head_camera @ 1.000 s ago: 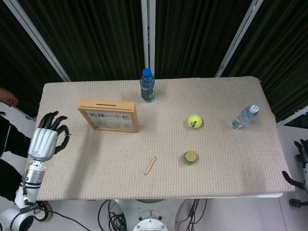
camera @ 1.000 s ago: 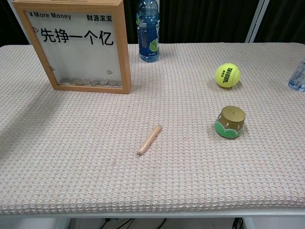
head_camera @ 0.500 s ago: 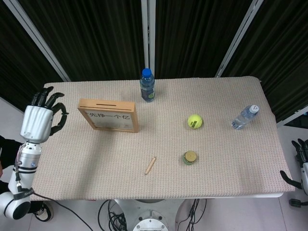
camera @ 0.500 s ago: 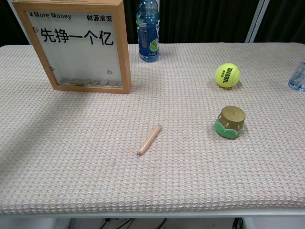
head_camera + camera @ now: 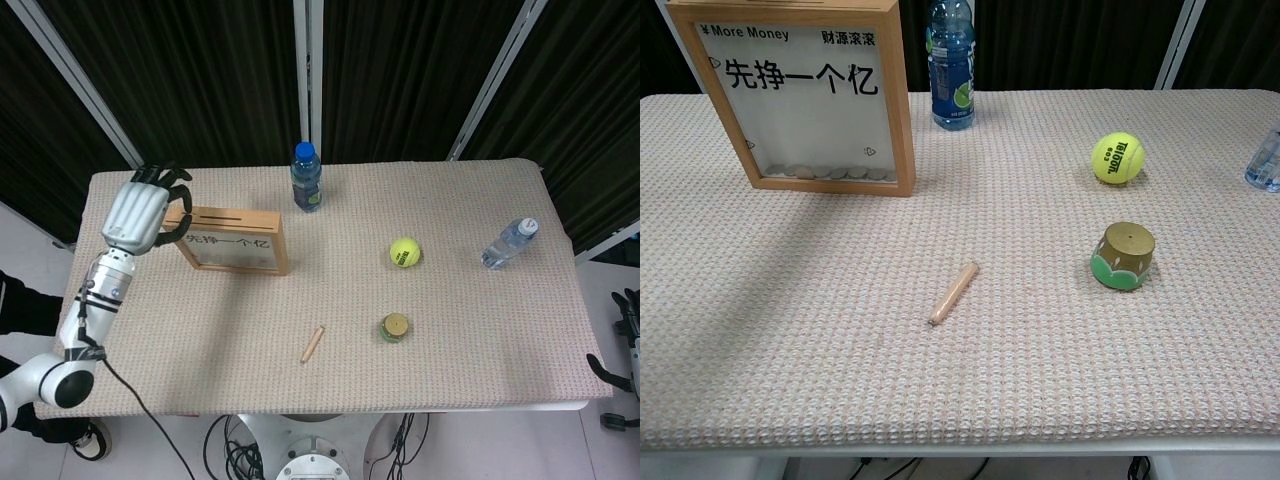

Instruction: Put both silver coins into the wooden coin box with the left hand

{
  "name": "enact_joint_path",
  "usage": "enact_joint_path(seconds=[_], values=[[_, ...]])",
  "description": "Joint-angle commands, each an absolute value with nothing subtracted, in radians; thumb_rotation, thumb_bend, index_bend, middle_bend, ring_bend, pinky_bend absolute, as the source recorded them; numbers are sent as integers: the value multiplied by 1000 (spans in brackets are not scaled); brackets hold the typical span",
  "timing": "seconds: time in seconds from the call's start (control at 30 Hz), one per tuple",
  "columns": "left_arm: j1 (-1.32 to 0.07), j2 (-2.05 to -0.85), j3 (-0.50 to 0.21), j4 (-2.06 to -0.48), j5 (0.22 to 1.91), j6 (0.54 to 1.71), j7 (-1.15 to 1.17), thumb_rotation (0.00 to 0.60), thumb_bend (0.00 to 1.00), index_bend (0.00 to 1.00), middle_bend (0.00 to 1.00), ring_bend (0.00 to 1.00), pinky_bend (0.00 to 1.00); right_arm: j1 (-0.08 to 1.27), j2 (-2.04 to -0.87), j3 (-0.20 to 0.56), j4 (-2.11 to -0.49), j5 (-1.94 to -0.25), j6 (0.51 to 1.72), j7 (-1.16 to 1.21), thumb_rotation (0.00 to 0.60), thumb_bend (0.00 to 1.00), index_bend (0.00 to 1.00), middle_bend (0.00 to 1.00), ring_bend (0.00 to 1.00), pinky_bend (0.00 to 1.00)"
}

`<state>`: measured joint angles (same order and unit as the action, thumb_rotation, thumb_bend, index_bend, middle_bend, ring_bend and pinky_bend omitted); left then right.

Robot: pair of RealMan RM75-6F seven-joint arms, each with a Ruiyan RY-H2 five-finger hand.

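Robot hand (image 5: 140,213) on the left arm hangs over the tabletop's (image 5: 450,320) left side, back facing the camera, dark fingers (image 5: 165,178) fanned apart and holding nothing, fingertips at the left end of the wooden coin box (image 5: 230,240). The arm runs down and left from the wrist past the tabletop's edge. The box stands upright, slot on top, with silver coins (image 5: 830,172) lying in a row along the bottom behind its clear front. The right robot hand (image 5: 630,335) shows only partly at the frame's right edge, off the tabletop; whether it is spread or curled cannot be told.
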<state>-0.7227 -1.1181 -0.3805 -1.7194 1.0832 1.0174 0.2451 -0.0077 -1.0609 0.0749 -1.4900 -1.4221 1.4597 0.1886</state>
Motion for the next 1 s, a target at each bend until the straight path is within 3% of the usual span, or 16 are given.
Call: enact_joint_path(seconds=[0.03, 1.0], values=[[-760, -1147, -381, -1694, 1045, 981, 247, 600, 446, 641, 255, 102, 147, -10, -1062, 76, -1482, -1418, 1459, 197, 600, 180, 0, 0, 0, 0], [-833, -1225, -334, -1589, 981, 930, 186, 600, 446, 639, 256, 102, 142, -7, -1071, 77, -1459, -1407, 1442, 209, 600, 182, 0, 0, 0, 0]])
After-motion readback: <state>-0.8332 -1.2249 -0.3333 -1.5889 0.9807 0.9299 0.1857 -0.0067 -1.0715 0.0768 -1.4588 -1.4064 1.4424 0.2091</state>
